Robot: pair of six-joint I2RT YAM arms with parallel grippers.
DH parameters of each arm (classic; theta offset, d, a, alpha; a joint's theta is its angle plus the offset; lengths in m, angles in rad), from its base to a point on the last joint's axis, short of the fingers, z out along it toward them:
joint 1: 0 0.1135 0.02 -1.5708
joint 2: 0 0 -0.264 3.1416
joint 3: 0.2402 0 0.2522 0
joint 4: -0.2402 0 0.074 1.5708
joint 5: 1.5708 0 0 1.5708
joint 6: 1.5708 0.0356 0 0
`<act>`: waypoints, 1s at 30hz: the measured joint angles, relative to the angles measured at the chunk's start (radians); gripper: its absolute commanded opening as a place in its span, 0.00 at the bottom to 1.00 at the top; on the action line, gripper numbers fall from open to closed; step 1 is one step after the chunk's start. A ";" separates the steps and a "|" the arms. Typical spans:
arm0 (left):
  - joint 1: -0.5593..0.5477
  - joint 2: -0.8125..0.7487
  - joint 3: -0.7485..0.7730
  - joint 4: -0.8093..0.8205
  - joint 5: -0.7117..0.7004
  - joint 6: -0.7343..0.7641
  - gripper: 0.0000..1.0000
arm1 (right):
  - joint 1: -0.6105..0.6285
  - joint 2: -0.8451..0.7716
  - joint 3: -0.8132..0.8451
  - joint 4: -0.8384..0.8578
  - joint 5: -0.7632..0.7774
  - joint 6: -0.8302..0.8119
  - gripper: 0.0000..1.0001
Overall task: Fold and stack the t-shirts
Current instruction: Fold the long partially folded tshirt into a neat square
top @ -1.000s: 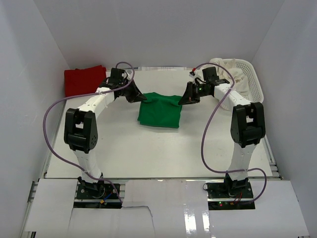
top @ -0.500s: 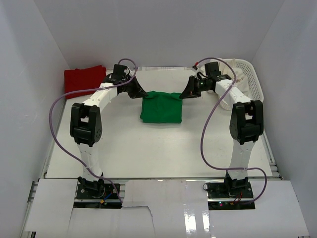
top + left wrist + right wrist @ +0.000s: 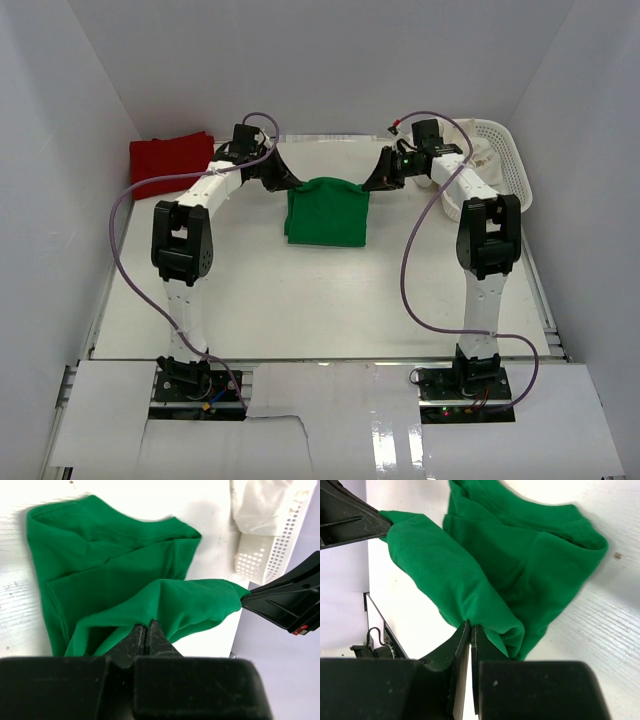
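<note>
We are mid-fold on the green shirt (image 3: 327,215), upper centre of the counter (image 3: 300,300). Our left end effector (image 3: 296,186) and right end effector (image 3: 373,186) each pinch a raised far corner. Next, we judge, that edge must travel evenly toward the frame's top.

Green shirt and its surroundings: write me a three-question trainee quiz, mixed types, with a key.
1. True or false: the left gripper and the right gripper are each shut on the green shirt.
2. Where is the red shirt? A) at the far left, apart from the green shirt; B) in the right gripper; C) under the green shirt.
3. What lies in the basket?
Key: 1 true. 2 A. 3 white cloth.
</note>
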 measured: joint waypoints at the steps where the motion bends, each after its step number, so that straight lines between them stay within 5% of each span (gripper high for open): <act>1: 0.000 0.012 0.000 0.000 0.000 0.000 0.00 | 0.000 0.012 0.002 0.001 0.000 0.000 0.08; 13: 0.000 0.188 0.095 0.046 0.004 -0.002 0.00 | -0.023 0.123 0.023 0.055 0.007 0.027 0.08; 30: 0.027 0.221 0.217 0.031 0.010 -0.013 0.00 | -0.045 0.241 0.223 0.121 -0.033 0.087 0.09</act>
